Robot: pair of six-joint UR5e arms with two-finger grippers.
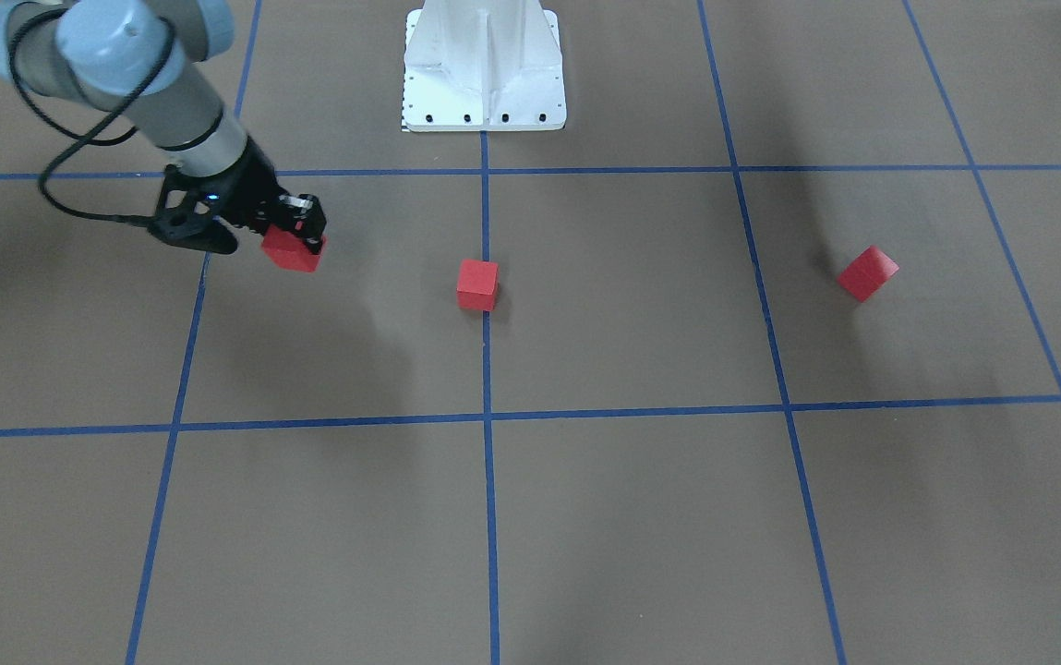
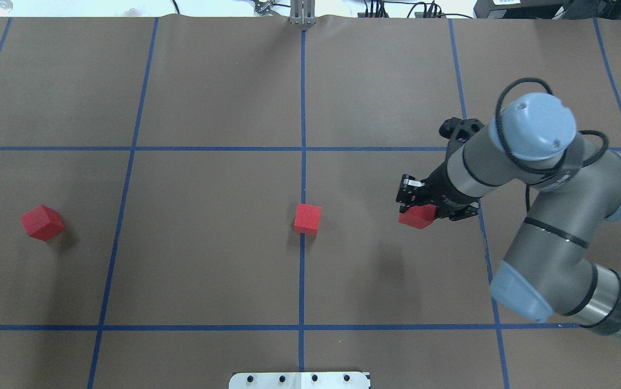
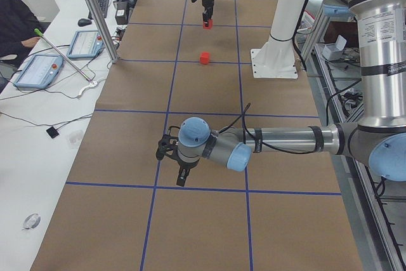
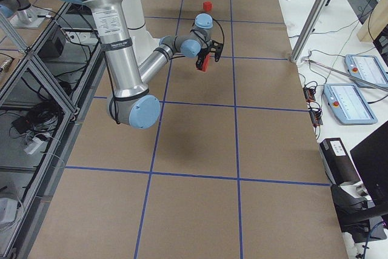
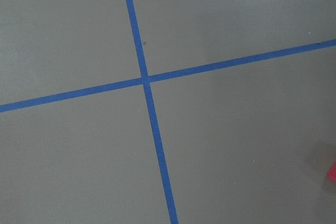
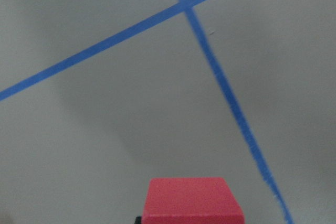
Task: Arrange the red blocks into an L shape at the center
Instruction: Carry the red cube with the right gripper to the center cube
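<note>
Far left, a small matte red cube (image 2: 42, 222) sits turned at an angle on the brown floor, alone. My left gripper (image 3: 182, 176) hangs over that end; I cannot tell how its jaws stand. At the centre patch (image 2: 280, 246), a second red cube (image 2: 307, 219) sits on the blue tape line (image 2: 302, 97). Right of it, my right gripper (image 2: 416, 207) pinches the third red cube (image 2: 416, 218), clear of the floor

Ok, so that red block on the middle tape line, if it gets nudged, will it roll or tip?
Probably neither: the center block is a flat-faced cube resting squarely, so it should slide. It looks rigid, and its matte faces likely grip well: the right hand holds a matching block aloft.
</note>
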